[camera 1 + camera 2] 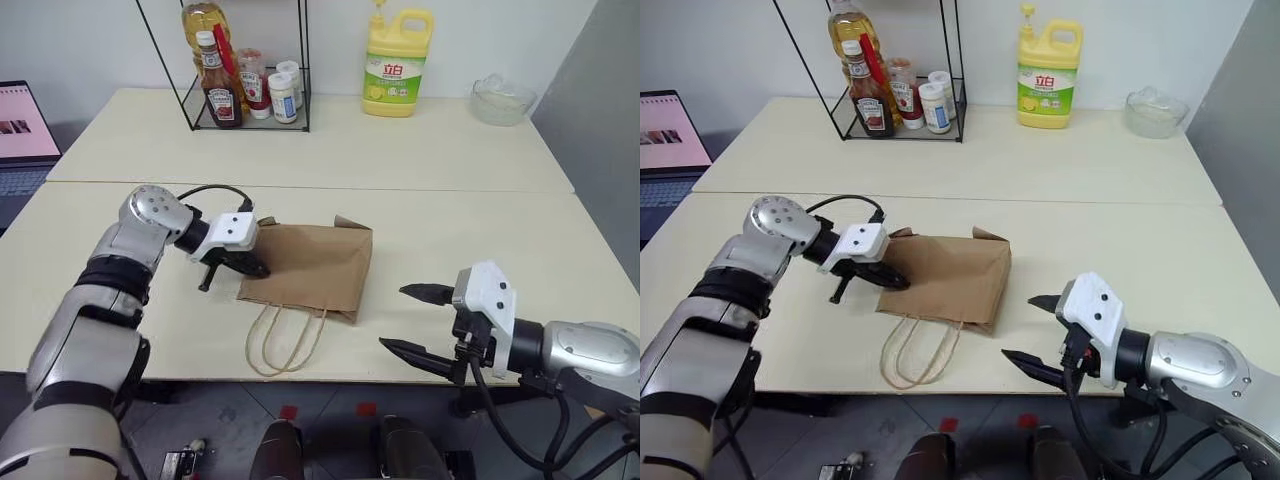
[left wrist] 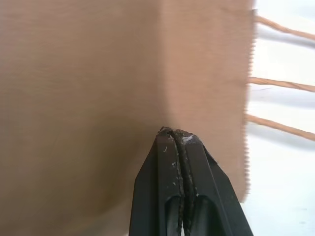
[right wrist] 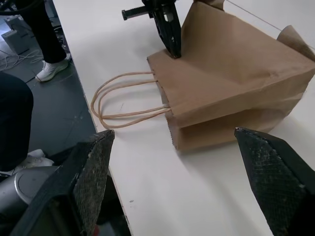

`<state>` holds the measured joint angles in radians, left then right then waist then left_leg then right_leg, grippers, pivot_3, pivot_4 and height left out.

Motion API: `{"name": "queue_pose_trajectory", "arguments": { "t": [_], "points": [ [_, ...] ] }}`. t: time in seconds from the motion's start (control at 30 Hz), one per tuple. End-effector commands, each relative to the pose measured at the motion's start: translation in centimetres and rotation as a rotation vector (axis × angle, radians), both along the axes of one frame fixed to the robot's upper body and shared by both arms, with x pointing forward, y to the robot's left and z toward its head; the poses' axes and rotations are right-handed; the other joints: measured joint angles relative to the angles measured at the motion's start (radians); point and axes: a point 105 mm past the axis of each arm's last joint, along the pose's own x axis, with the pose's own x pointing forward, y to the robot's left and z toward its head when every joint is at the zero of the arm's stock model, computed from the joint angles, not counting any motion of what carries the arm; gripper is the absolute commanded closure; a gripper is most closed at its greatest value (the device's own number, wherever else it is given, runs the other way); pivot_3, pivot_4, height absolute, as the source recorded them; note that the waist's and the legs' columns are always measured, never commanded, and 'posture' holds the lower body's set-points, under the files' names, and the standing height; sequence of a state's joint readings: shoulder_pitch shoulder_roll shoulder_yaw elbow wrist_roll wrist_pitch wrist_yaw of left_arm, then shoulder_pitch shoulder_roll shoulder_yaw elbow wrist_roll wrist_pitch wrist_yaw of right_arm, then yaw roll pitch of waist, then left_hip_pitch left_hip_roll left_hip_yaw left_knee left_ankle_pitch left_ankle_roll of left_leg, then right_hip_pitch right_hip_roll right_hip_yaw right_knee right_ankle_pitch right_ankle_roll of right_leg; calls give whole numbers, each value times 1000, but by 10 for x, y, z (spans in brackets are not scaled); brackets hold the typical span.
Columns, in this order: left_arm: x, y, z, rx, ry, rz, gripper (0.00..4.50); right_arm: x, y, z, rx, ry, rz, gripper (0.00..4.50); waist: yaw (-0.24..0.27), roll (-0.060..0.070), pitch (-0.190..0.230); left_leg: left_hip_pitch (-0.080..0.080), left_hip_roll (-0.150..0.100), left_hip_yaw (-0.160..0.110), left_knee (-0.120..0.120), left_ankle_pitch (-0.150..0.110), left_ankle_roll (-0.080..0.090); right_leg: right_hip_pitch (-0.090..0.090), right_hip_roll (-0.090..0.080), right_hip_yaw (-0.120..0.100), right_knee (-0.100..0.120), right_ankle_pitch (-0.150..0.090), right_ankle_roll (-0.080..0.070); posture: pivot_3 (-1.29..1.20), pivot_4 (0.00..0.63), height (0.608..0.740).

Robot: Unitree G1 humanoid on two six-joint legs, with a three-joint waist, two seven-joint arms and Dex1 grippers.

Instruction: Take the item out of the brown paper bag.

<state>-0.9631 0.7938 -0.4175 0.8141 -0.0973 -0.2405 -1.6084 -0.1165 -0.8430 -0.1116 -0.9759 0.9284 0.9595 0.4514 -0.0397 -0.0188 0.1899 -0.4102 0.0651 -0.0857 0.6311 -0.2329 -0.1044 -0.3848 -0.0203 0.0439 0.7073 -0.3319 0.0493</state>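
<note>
The brown paper bag lies flat on the near table, its mouth and two cord handles toward the front edge. The item is hidden; nothing of it shows at the bag's mouth. My left gripper is shut, and its fingertips press against the bag's upper paper face near the left corner of the mouth. In the right wrist view the same tips touch the bag from above. My right gripper stands open and empty off the bag's right side, near the table's front edge.
On the far table stand a wire rack with sauce bottles, a yellow detergent jug and a glass bowl. A laptop sits at the left. A person's legs stand beside the table.
</note>
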Motion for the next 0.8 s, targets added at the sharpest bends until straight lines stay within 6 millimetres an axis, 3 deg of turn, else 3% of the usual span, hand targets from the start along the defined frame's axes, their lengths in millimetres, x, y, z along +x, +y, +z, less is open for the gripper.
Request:
{"name": "queue_pose_trajectory", "arguments": {
  "t": [0.03, 0.17, 0.27, 0.33, 0.43, 0.7, 0.8],
  "points": [
    [2, -6, 30, -88, -69, -2, 4464, -3, 3, 6, 7, -49, 23, 375, 2, 0, 0, 0, 0, 0, 0, 0, 0, 0, 0, 0, 0, 0, 0, 0, 150, 740],
    [-2, -8, 64, -180, -126, 24, 4464, -3, 2, 7, -5, -71, 26, 375, 2, 0, 0, 0, 0, 0, 0, 0, 0, 0, 0, 0, 0, 0, 0, 0, 150, 740],
    [-26, -2, 73, -161, -181, -10, 4464, -6, 4, 5, 2, -69, 49, 375, -10, 0, 0, 1, 0, 0, 0, 0, 0, 0, 0, 1, 0, 0, 0, 0, 150, 740],
    [-43, 0, 67, -133, -201, -42, 4464, -8, 7, 3, 4, -66, 73, 375, -20, 1, 0, 2, 1, 1, -2, 0, -1, 0, 0, 2, 0, 0, 0, 0, 150, 740],
    [-59, -2, 59, -137, -245, -61, 3937, -7, 13, 1, 1, -66, 115, 375, -16, 1, 0, 6, 1, 2, -2, 0, 0, 3, 0, 2, 0, -1, -1, 0, 150, 740],
    [-96, -2, 17, -124, -291, -201, 1579, -12, 31, -8, -21, -49, 258, 375, -5, 0, 0, 12, 1, 2, -2, 0, 0, 10, 0, 2, -1, -1, -1, 0, 150, 740],
    [-98, 3, 0, -79, -334, -280, 1579, -11, 35, -9, -26, -52, 281, 375, 6, 0, 0, 11, 1, 2, -2, 0, 0, 10, 0, 2, -2, -1, -1, 0, 150, 740]
  ]
}}
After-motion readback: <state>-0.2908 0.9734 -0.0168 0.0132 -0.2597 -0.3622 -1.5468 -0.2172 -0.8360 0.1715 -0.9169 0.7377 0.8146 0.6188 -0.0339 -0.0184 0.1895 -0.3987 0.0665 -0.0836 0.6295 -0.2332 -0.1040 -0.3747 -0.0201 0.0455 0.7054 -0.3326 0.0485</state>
